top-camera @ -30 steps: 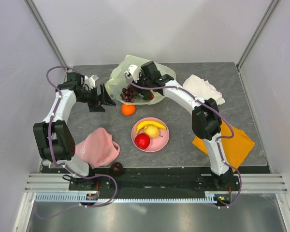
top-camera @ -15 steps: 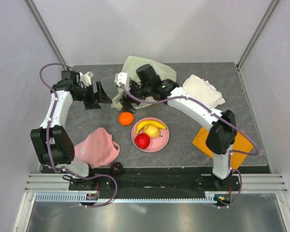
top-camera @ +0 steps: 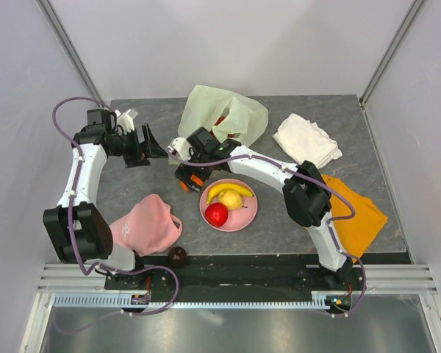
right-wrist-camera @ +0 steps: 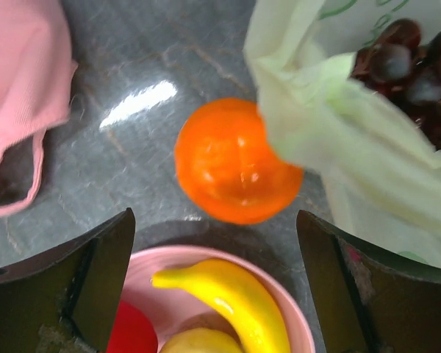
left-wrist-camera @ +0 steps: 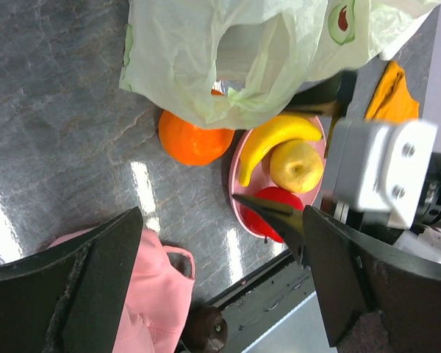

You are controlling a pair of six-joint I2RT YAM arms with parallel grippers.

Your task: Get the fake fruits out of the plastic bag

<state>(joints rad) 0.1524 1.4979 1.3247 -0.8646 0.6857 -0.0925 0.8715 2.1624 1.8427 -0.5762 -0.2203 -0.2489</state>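
The pale green plastic bag lies on the bench behind the pink plate. Dark grapes show in its opening. The orange lies on the bench just behind and left of the plate, and it touches the edge of the bag. The right fingers are wide apart above the orange and hold nothing. The left fingers are wide apart too and empty, well left of the plate. On the plate lie 3 fruits: a banana, a round yellow fruit and a red apple. A dark plum sits near the front edge, left of the plate, just beside a pink cloth.
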